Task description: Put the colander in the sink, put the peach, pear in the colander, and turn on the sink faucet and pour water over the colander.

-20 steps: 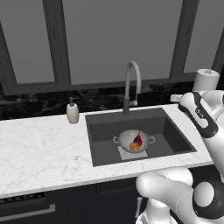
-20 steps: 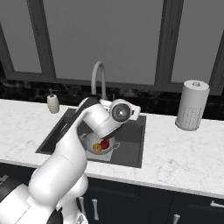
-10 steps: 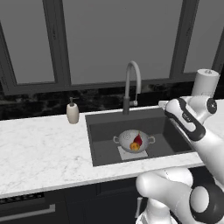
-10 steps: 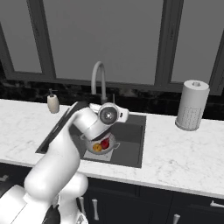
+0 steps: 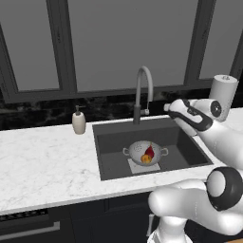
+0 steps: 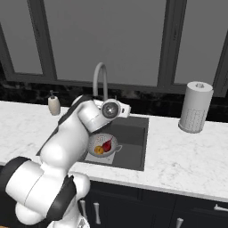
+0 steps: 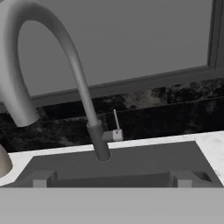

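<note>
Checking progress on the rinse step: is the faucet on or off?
Off. No water stream falls from the sink faucet spout toward the colander; its spout mouth is dry.

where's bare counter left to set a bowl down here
The white marble counter is bare left of the dark grey sink, in front of the beige soap bottle. Another bare stretch runs between sink and paper-towel roll. The sink floor is crowded by the pale perforated colander.
</note>
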Robot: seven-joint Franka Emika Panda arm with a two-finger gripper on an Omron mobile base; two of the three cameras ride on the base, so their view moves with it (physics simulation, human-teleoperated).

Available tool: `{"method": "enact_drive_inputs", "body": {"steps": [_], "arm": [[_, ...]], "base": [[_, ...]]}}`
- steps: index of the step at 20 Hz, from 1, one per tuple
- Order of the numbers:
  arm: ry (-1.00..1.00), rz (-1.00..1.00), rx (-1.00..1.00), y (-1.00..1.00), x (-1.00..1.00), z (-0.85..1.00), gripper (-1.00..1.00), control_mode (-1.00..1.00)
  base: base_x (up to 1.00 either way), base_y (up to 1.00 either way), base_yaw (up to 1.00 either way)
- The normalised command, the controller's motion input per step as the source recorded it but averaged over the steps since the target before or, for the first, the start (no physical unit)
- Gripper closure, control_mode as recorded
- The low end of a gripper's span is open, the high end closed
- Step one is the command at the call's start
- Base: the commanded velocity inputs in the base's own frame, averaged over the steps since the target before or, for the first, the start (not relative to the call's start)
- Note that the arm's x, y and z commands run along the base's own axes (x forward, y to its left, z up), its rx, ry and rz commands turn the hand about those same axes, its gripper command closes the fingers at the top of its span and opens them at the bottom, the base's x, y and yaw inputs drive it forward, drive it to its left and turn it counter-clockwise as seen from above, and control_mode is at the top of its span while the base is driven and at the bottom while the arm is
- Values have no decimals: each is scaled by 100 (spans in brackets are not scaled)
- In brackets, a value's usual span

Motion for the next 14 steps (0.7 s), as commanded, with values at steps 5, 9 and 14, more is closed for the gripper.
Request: {"method": "enact_drive_inputs", "body": {"steps": [5, 9, 14], "arm": [[0, 2, 0, 0, 37, -11, -100, -100], [0, 6, 0, -8, 9, -37, -100, -100], [-3, 8, 0, -23, 2, -40, -100, -100]], "base": [[0, 0, 0], [0, 0, 0], [0, 0, 0]]}}
